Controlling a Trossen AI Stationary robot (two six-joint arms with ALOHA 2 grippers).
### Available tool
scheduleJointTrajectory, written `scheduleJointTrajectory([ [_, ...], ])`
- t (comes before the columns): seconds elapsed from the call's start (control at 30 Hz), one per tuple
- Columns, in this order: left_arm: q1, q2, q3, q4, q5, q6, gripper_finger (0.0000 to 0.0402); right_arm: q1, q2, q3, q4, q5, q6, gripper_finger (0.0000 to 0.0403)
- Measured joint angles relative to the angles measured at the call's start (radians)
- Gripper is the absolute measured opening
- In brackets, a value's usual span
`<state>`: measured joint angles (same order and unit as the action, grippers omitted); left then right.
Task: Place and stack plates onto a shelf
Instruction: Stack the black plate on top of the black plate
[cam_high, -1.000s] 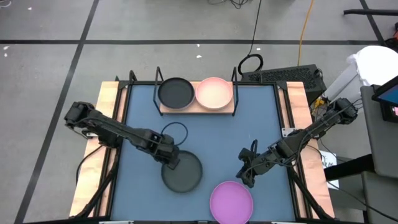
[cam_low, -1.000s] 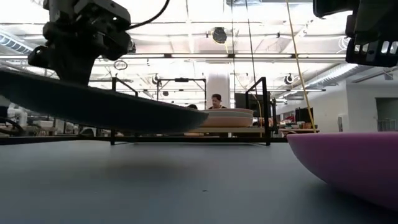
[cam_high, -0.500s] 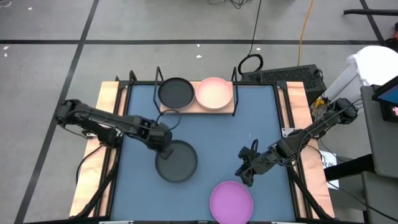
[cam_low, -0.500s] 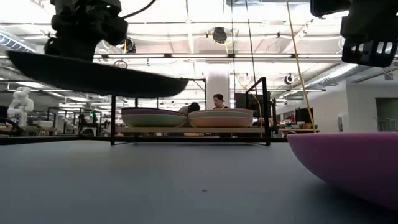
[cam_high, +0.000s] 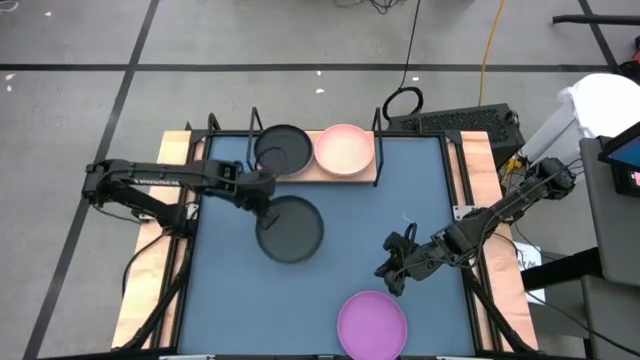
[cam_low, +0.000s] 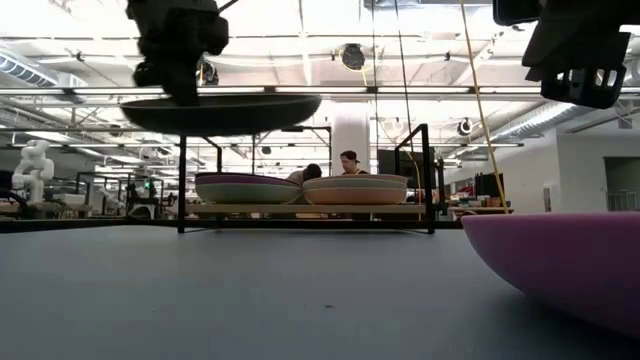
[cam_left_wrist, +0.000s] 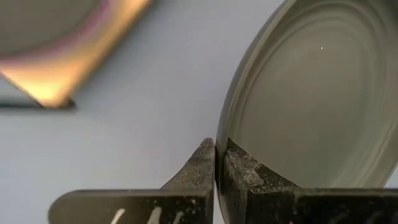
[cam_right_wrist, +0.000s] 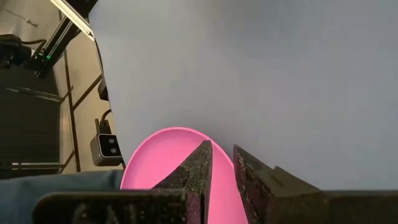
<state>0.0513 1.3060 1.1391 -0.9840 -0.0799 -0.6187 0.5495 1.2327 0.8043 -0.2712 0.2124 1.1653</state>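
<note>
My left gripper (cam_high: 262, 192) is clamped on the rim of a dark grey plate (cam_high: 290, 228), held in the air just short of the shelf (cam_high: 318, 170). My right gripper (cam_high: 388, 277) hangs empty with fingers narrowly parted, the purple plate (cam_high: 371, 323) on the mat just below it.

Carried farther from the near edge toward the shelf (cam_high: 350, 172): dark grey plate (cam_high: 290, 228), pinched at its rim by left tool (cam_high: 262, 192). Raised higher above the worktop and levelled out. Nudged slightly leftward: right tool (cam_high: 385, 277).
</note>
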Motion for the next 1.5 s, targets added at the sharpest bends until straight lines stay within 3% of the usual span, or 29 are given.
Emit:
scheduleJointTrajectory([
  [0.37,0.252,0.002,0.204,0.086,-0.047,0.352,0.0010,0.000,0.000,0.000,0.005,0.000,0.000,0.0052],
  [0.8,0.580,0.003,0.332,0.188,-0.031,0.638,0.0010,0.000,0.000,0.000,0.005,0.029,0.069,0.0052],
  [1.1,0.726,0.022,0.385,0.261,0.031,0.707,0.0010,0.000,0.000,0.000,0.008,0.082,0.092,0.0052],
  [1.27,0.780,0.104,0.455,0.244,0.094,0.733,0.0010,0.000,0.000,0.000,0.012,0.105,0.106,0.0052],
  [1.5,0.825,0.280,0.583,0.088,0.164,0.760,0.0010,0.000,0.000,0.000,0.012,0.105,0.133,0.0052],
])
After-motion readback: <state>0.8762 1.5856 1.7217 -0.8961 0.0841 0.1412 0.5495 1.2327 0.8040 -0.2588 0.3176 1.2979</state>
